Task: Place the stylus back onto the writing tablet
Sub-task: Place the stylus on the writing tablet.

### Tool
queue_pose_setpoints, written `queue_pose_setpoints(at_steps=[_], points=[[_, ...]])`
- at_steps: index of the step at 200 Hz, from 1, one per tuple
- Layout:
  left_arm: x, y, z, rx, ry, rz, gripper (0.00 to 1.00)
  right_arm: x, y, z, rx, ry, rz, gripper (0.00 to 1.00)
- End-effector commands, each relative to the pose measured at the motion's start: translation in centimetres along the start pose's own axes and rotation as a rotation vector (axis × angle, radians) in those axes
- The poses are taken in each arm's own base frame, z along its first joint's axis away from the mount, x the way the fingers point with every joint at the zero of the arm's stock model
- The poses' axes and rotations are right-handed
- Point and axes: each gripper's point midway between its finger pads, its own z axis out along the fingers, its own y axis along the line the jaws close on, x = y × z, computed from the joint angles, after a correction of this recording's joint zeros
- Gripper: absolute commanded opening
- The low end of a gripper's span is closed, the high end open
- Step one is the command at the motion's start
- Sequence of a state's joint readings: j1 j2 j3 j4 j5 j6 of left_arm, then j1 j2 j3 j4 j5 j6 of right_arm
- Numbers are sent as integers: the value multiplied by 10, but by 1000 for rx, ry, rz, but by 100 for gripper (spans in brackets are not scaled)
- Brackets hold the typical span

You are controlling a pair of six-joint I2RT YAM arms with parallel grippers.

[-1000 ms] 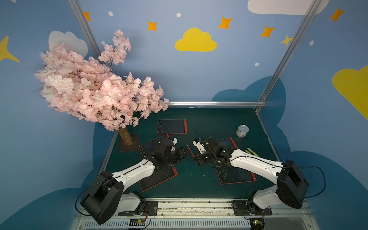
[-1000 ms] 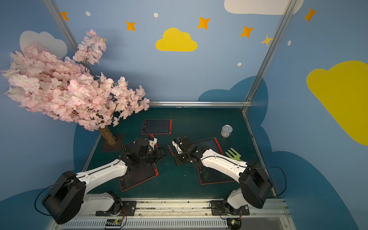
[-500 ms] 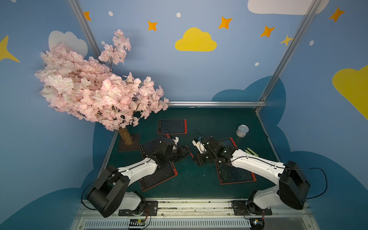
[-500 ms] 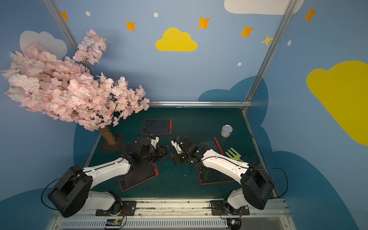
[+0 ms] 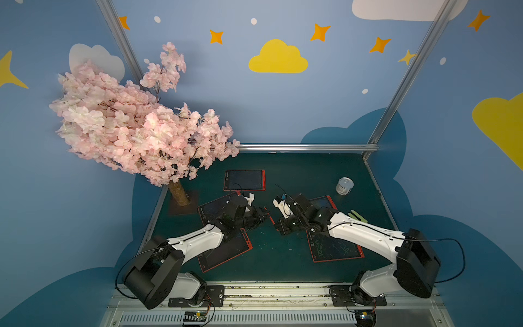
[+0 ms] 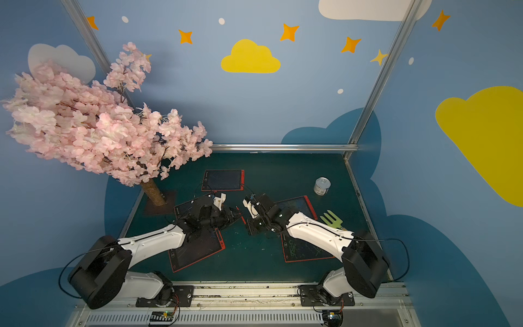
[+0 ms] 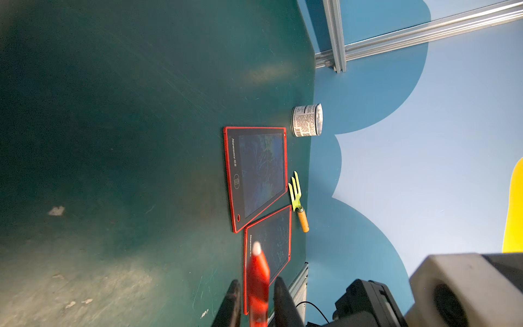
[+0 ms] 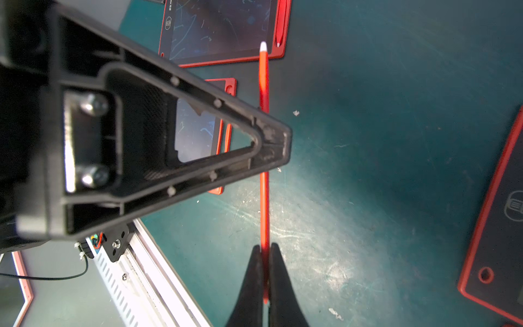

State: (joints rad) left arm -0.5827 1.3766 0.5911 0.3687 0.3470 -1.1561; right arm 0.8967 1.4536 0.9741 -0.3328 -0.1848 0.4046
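Note:
A thin red stylus (image 8: 263,85) with a white tip is held above the green table between both arms, also visible in both top views (image 5: 268,217) (image 6: 240,215). My right gripper (image 8: 265,245) is shut on its rear end. My left gripper (image 7: 257,280) straddles the stylus (image 7: 258,274) near the tip end, jaws narrow but open, with a small gap on one side. One left finger (image 8: 271,147) crosses in front of the stylus in the right wrist view. Several red-framed writing tablets lie flat: one at the back (image 5: 244,179), two under the left arm (image 5: 226,252), two under the right arm (image 5: 336,249).
A small tin can (image 5: 344,186) stands at the back right. A green garden fork with a wooden handle (image 6: 332,219) lies near the table's right edge. A pink blossom tree (image 5: 141,127) overhangs the back left. One tablet (image 8: 226,28) has a stylus in its side slot.
The left gripper's jaws have narrowed around the stylus, and the left arm has shifted slightly toward the right arm. The right gripper has kept its hold and place.

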Motion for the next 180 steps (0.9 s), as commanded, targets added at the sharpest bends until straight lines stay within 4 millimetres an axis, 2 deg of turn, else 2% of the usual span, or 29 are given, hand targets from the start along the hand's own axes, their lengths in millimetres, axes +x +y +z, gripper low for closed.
queue_pose_setpoints(at_steps=[1, 56, 148, 180], points=[[2, -1, 0, 19, 6, 17, 20, -6, 5, -3, -20, -18, -3, 2], [3, -6, -1, 51, 10, 48, 16, -5, 5, -2, -25, -11, 2, 2], [11, -15, 1, 124, 43, 120, 17, -7, 5, -2, -35, -10, 11, 2], [12, -13, 2, 118, 46, 122, 11, -7, 5, -2, -33, -11, 13, 3]])
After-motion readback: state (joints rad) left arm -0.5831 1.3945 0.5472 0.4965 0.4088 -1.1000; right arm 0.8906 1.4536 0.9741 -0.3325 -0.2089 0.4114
